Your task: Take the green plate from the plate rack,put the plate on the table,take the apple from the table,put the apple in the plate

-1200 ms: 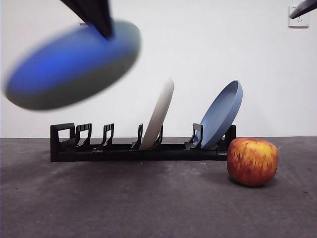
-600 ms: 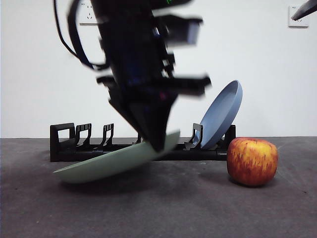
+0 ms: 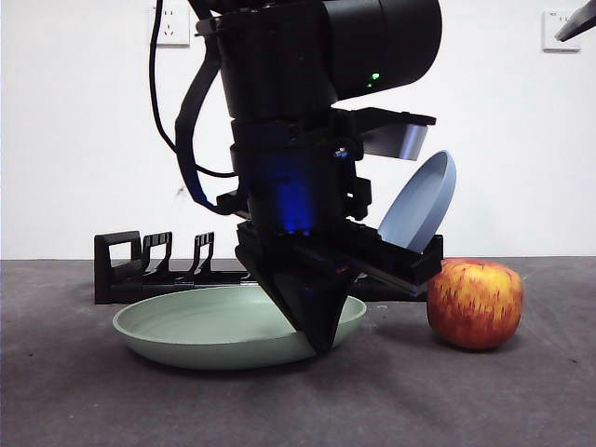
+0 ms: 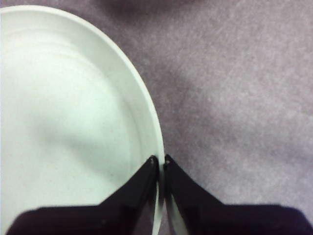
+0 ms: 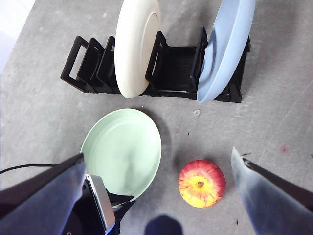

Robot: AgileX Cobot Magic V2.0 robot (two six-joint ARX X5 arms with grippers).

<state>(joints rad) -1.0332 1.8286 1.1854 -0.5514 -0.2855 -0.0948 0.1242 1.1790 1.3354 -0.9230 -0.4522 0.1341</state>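
The green plate [image 3: 214, 326] lies flat on the table [image 3: 112, 400], just in front of the plate rack [image 3: 140, 270] and left of the apple [image 3: 475, 304]. The left gripper [image 4: 161, 164] is clenched on the plate's rim at its near right edge, one jaw inside the rim and one outside. The apple stands on the table, apart from the plate, near the rack's right end. A cream plate [image 5: 137, 46] and a blue plate [image 5: 225, 49] stand upright in the rack. The right gripper [image 5: 156, 196] hangs high above the scene, its jaws spread wide, holding nothing.
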